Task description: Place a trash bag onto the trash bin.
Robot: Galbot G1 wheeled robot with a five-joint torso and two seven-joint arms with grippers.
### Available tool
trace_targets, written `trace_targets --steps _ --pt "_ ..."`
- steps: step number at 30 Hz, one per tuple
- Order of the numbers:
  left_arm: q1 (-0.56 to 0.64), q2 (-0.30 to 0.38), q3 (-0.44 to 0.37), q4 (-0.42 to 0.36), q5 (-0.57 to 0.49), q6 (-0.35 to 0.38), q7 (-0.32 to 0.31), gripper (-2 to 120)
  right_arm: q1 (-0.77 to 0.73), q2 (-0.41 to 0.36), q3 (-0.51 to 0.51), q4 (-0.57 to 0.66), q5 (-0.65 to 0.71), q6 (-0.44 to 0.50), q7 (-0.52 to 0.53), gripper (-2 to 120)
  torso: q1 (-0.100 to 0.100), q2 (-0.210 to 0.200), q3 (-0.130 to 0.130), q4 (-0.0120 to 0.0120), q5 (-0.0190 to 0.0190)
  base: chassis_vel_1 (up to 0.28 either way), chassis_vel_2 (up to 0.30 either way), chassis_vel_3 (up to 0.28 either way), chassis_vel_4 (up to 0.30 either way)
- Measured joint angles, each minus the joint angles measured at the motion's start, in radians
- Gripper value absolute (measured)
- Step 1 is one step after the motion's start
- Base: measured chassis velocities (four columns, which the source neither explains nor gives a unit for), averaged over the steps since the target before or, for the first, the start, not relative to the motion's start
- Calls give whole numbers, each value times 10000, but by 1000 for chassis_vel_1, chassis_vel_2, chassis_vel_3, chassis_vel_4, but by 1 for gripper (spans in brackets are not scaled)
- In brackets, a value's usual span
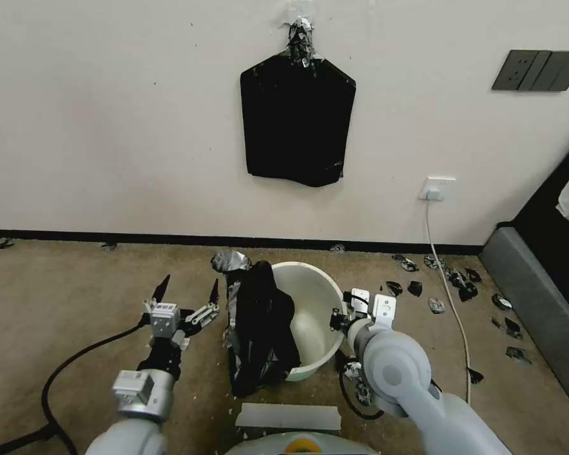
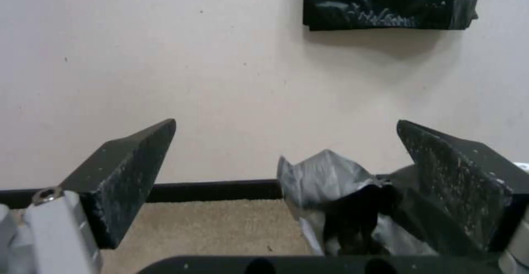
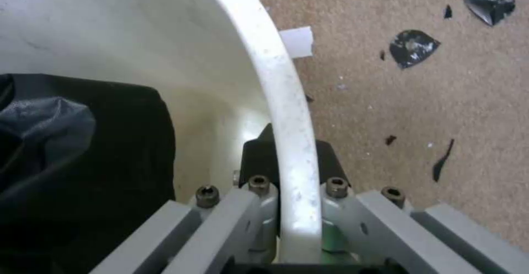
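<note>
Already the crinkled glossy black trash bag (image 1: 259, 328) drapes over the near-left rim of the round cream-white plastic bin (image 1: 316, 316) on the carpet. Right pincer (image 1: 351, 313) clamps the bin's rim; left pincer (image 1: 186, 297) hovers beside the bag, spread wide and empty. Spreading the bag's mouth looks next.

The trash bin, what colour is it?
Cream-white. The trash bin shows best in the head view.

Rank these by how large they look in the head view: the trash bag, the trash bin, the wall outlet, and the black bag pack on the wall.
1. Black bag pack, largest, though it hangs farther from the camera.
2 and 3. Trash bag and trash bin look alike; the bag drapes over the bin's left rim and hides part of it, so I cannot rank them.
4. Wall outlet, smallest.
</note>
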Motion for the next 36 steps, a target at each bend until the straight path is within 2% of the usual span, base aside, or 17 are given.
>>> trace_targets --steps 6,9,12,13,18,20,21,24,25,27,28,29,31,32,34,35,36 --pt "33 15 4 17 6 -8 2 100 -33 116 2 -121 -127 34 -49 2 0 0 -1 -1 -1 0 0 0 0" --pt "41 15 23 18 11 -14 4 100 16 209 10 -245 -177 59 -54 7 0 0 -1 0 -1 0 0 0 0" --pt "83 2 72 16 38 -20 9 100 24 311 28 -349 -284 84 -55 24 0 0 0 0 1 0 0 0 0" --pt "83 2 72 16 38 -20 9 100 24 311 28 -349 -284 84 -55 24 0 0 0 0 1 0 0 0 0" --pt "118 31 71 -18 51 -27 12 100 -9 293 47 -232 -386 89 -108 41 0 0 0 1 2 0 0 0 0" --pt "136 39 76 -22 62 -28 14 100 4 269 114 -146 -397 89 -112 52 0 -1 0 1 3 0 0 0 0" --pt "136 39 76 -22 62 -28 14 100 4 269 114 -146 -397 89 -112 52 0 -1 0 1 3 0 0 0 0" --pt "152 45 89 -24 76 -28 17 100 10 241 279 116 -449 83 -111 67 0 -1 0 1 2 0 0 0 0" --pt "152 45 89 -24 76 -28 17 100 10 241 279 116 -449 83 -111 67 0 -1 0 1 2 0 0 0 0" --pt "166 47 84 -46 79 -28 18 100 -49 160 355 342 -1074 68 -291 77 0 -2 0 1 3 0 0 0 0" --pt "169 43 77 -57 78 -28 18 100 -121 69 378 431 -2026 99 -697 82 0 -2 0 1 3 0 0 0 0" --pt "169 43 77 -57 78 -28 18 100 -121 69 378 431 -2026 99 -697 82 0 -2 0 1 3 0 0 0 0" --pt "142 -4 7 -120 67 -28 4 100 -364 -252 534 685 -4785 484 -2618 93 0 -2 0 0 3 0 0 0 0" --pt "142 -4 7 -120 67 -28 4 100 -364 -252 534 685 -4785 484 -2618 93 0 -2 0 0 3 0 0 0 0" --pt "29 -99 -123 -224 48 44 -151 100 -586 -564 717 1130 -5999 879 -4781 99 0 -1 0 -1 -1 0 0 0 0" --pt "29 -99 -123 -224 48 44 -151 100 -586 -564 717 1130 -5999 879 -4781 99 0 -1 0 -1 -1 0 0 0 0" --pt "-15 -139 -185 -280 43 114 -247 100 -645 -640 725 1257 -6132 1023 -5588 100 0 -1 0 0 1 0 0 0 0"
